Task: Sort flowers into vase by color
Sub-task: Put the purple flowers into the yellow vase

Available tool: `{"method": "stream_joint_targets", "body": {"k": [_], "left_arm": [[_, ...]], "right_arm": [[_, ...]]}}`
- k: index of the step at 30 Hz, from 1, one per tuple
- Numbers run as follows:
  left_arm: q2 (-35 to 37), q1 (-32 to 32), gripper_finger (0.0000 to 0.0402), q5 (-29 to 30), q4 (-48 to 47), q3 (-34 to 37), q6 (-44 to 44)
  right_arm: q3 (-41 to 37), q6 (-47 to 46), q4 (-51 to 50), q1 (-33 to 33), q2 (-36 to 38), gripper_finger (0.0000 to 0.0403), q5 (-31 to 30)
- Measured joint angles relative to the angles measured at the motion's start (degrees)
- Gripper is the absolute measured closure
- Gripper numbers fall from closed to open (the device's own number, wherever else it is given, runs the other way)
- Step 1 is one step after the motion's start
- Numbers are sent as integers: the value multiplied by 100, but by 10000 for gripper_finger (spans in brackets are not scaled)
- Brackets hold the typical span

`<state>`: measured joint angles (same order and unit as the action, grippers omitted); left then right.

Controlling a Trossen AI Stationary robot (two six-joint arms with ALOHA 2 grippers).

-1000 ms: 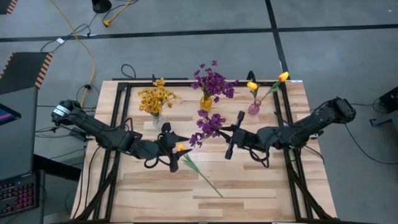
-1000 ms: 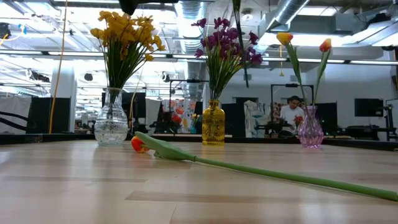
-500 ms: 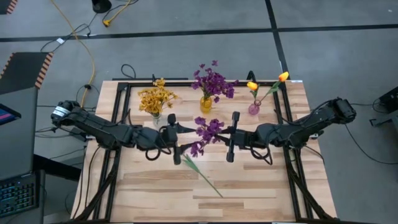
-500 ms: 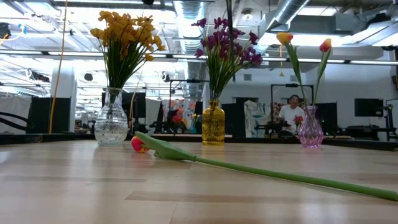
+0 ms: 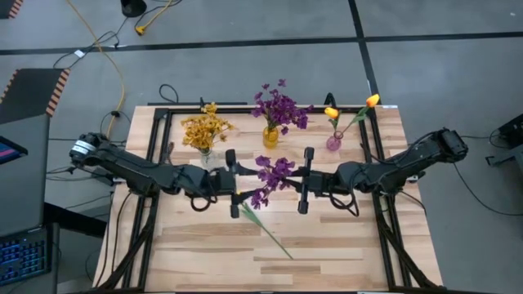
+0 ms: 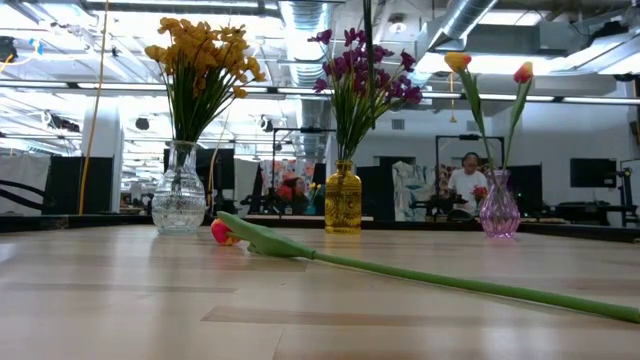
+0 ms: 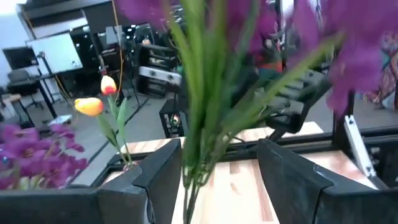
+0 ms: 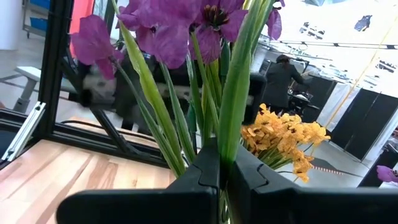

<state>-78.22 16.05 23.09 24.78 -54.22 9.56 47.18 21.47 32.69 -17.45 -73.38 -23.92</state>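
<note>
Right gripper (image 8: 221,180) pinches a light, floppy purple bunch (image 5: 272,173) low on its stiffer stems, apparently the best hold, while the spread left gripper (image 7: 214,171) straddles them.

Both arms are dark, almost black, built of slim jointed links with thicker rounded housings at the joints. The left arm (image 5: 135,171) has a pale, silvery cylindrical part near its base, and thin black cables loop beside each arm. The wrist views show broad, flat, matte dark fingers (image 7: 163,177) with angular edges.
</note>
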Motion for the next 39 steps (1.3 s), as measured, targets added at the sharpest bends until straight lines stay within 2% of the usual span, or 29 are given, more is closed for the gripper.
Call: {"method": "stream_joint_targets", "body": {"k": [3,10,13,17,25,32,39], "left_arm": [[-405,0,203,14,361,-55,431],[-1162,0,204,634,594,-548,1026],[-1375,-3,204,883,579,-777,1166],[-1475,-9,210,907,557,-968,1288],[-1473,-4,288,1227,519,-979,1263],[-1473,-4,361,1234,459,-979,1217],[-1473,-4,390,1231,459,-979,1204]], "right_arm": [[0,0,-2,0,0,368,-2],[0,0,-27,-4,9,368,-20],[0,-2,-1,-4,10,367,-12],[0,-2,-4,-2,2,366,-4],[0,-4,-15,-2,2,366,2],[0,-8,-15,-3,0,365,2],[0,-44,-22,-4,0,340,4]]}}
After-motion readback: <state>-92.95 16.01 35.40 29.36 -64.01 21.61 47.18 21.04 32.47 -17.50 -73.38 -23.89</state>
